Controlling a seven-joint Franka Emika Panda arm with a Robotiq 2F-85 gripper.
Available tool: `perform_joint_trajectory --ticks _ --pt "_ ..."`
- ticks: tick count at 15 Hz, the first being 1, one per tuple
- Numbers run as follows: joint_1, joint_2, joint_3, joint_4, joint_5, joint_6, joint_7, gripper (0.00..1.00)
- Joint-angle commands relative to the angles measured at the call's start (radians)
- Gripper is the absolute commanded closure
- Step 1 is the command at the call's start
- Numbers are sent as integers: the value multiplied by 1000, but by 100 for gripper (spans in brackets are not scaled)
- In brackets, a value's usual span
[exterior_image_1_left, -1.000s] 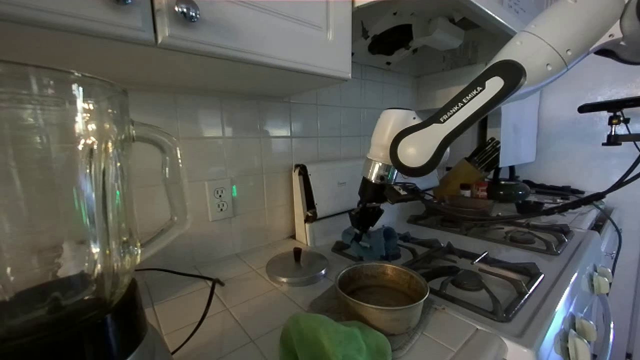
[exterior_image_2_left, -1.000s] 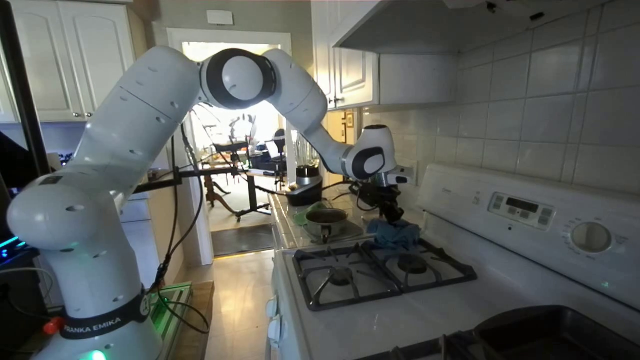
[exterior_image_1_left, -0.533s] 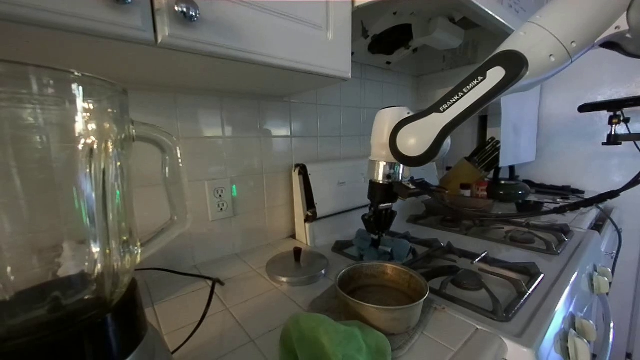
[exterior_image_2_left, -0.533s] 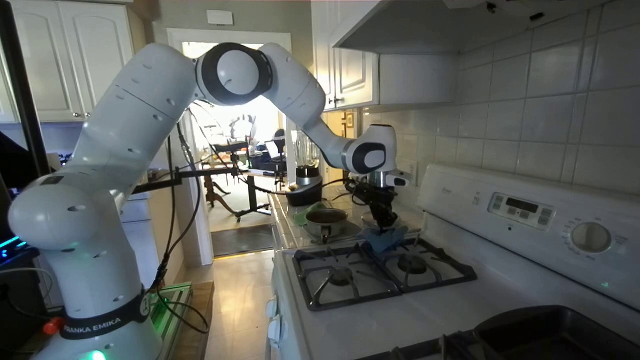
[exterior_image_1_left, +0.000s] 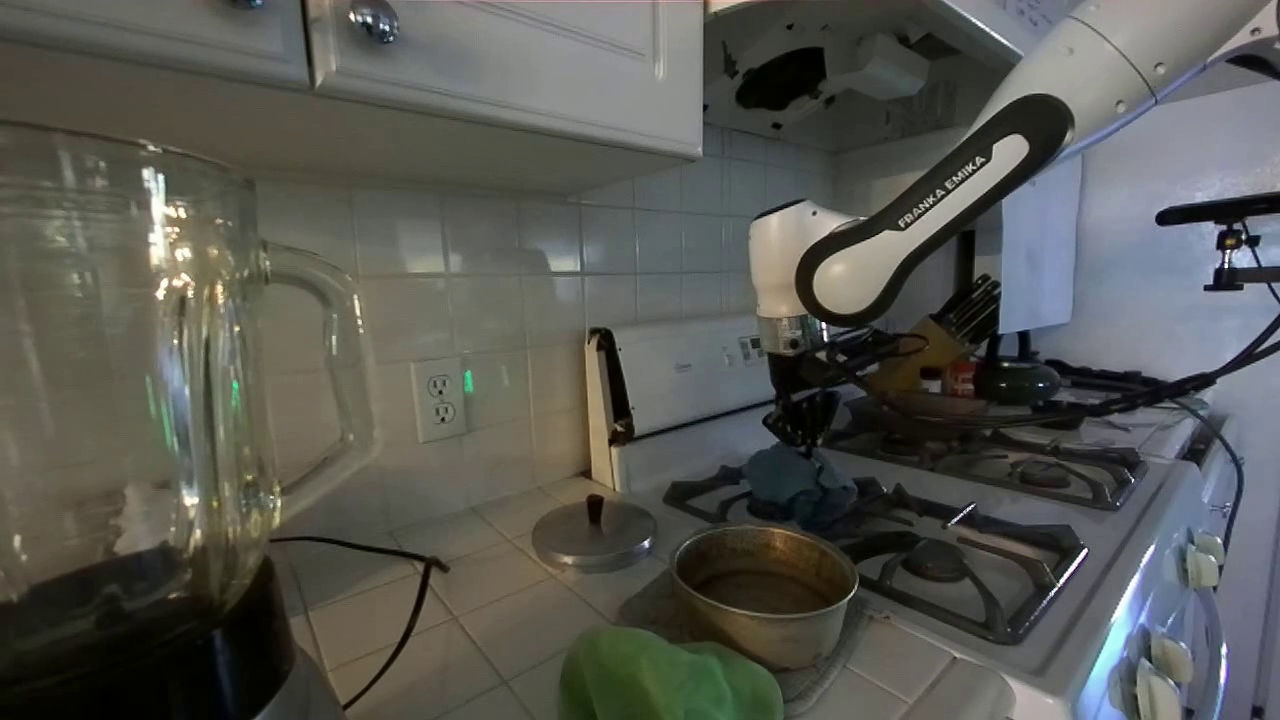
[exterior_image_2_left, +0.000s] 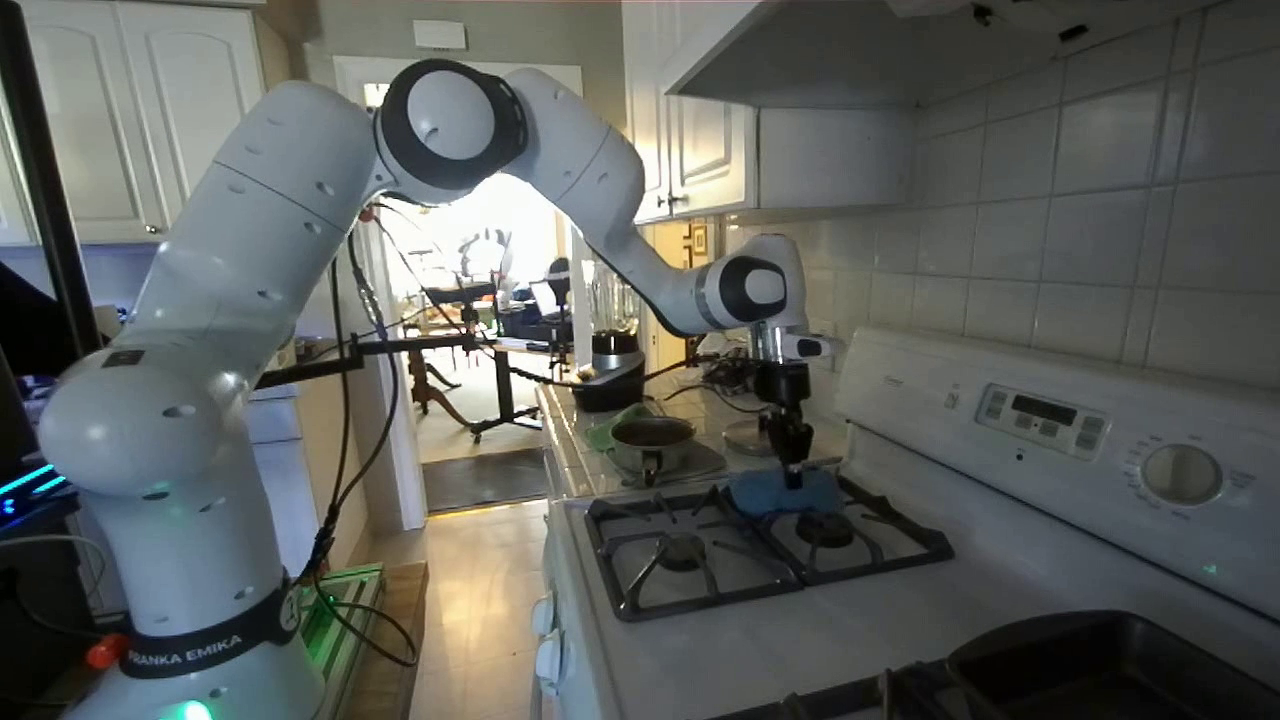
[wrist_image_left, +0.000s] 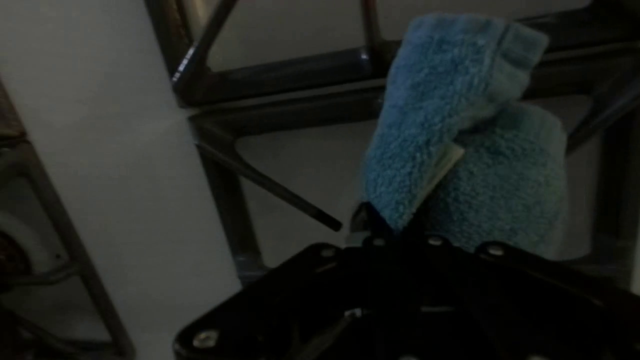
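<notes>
A crumpled blue terry cloth (wrist_image_left: 440, 90) hangs from my gripper (wrist_image_left: 395, 225), whose jaws are shut on one fold of it. A pale tag or edge strip pokes out beside the pinched fold. In both exterior views the cloth (exterior_image_1_left: 795, 485) lies over the rear grate of the stove's near burners, and the gripper (exterior_image_2_left: 794, 468) points down onto it from above. Whether the whole cloth (exterior_image_2_left: 785, 493) rests on the grate cannot be made out. The fingertips are dark and partly buried in the fabric.
Beside the stove stand a metal pot (exterior_image_1_left: 765, 595), a round lid (exterior_image_1_left: 594, 533) and a green cloth (exterior_image_1_left: 665, 680). A glass blender (exterior_image_1_left: 130, 400) is in the foreground. The stove's back panel (exterior_image_2_left: 1050, 440) rises behind the grates; a dark pan (exterior_image_2_left: 1110, 660) sits farther along.
My gripper has carried the cloth along the grate, away from the lid and toward the stove's middle. The wrist has turned, and the cloth's folds have shifted. The jaws stay shut.
</notes>
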Motion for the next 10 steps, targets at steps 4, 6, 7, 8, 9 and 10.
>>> perform_joint_trajectory --ticks 4,6,7,8,9,10 --pt "32 1 -48 22 -151 -198 259 98" --pt "17 22 -36 37 -177 -171 280 98" --pt "17 36 -38 45 -201 -135 298 98" --pt "20 47 -42 52 -232 -99 317 98" --pt "26 57 -49 58 -273 -41 339 98" --pt "24 68 -47 66 -298 21 351 98"
